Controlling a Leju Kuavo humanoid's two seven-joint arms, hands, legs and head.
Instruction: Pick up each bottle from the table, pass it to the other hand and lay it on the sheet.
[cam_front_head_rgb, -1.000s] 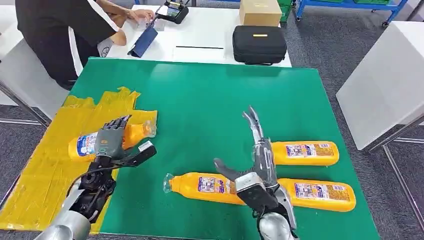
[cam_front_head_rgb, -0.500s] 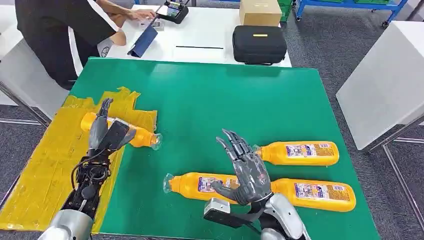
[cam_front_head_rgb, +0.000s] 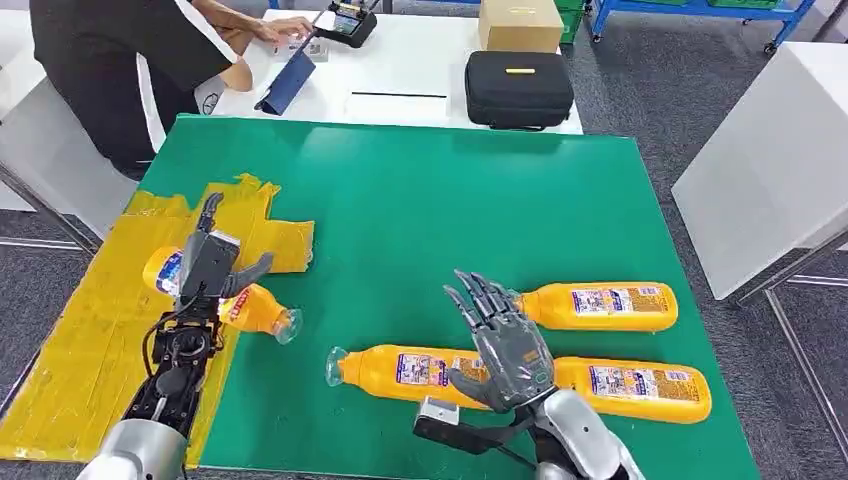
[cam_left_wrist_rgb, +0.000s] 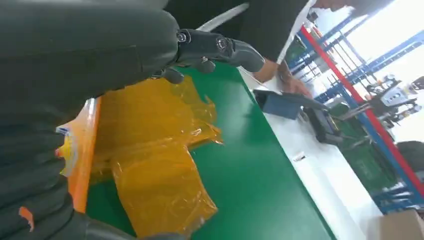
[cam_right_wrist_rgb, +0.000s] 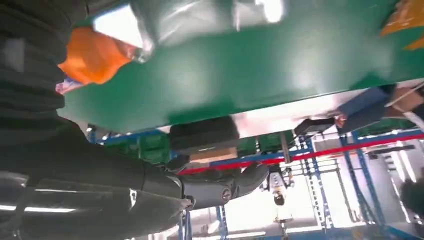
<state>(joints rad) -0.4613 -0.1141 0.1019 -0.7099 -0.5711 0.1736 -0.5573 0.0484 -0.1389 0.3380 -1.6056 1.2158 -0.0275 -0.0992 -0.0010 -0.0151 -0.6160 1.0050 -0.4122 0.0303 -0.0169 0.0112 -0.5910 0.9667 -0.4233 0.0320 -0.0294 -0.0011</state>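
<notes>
An orange bottle lies on its side at the edge of the yellow sheet, its clear cap end over the green table. My left hand is right over the bottle with fingers stretched out and not gripping it; the left wrist view shows the bottle beside the hand. Three more orange bottles lie on the table: the middle one, the far right one and the near right one. My right hand hovers open, fingers spread, above the middle bottle.
A person in black sits at the white table behind the green one, handling a device. A black case and a cardboard box stand there. Another white table is at the right.
My left hand has risen over the bottle, which now lies lower on the sheet's edge with its cap swung toward me. My right hand turned palm down over the middle bottle.
</notes>
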